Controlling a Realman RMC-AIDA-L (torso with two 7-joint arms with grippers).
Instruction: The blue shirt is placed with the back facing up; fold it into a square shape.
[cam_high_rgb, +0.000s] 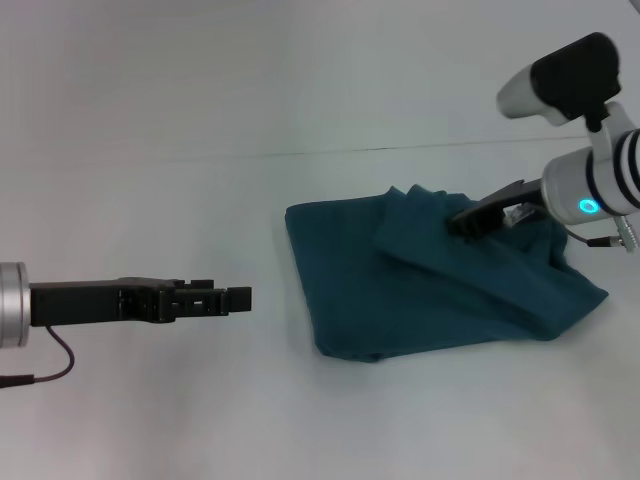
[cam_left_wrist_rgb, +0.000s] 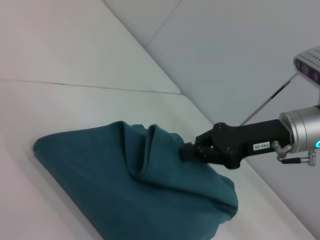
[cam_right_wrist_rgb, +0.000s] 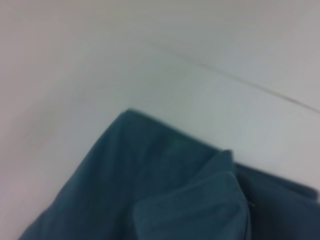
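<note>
My right gripper (cam_high_rgb: 462, 222) is pinching a raised fold of the blue shirt (cam_high_rgb: 430, 290), fingers pressed together on the cloth near its far edge. The shirt is lying bunched and partly folded on the white table (cam_high_rgb: 200, 150), right of centre. My left gripper (cam_high_rgb: 238, 298) is hovering well left of it, touching nothing, fingers wide open.

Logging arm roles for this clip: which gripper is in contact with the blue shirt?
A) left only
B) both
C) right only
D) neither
C: the right gripper pinches a raised fold of the blue shirt; the left gripper hovers apart over the bare table.
</note>
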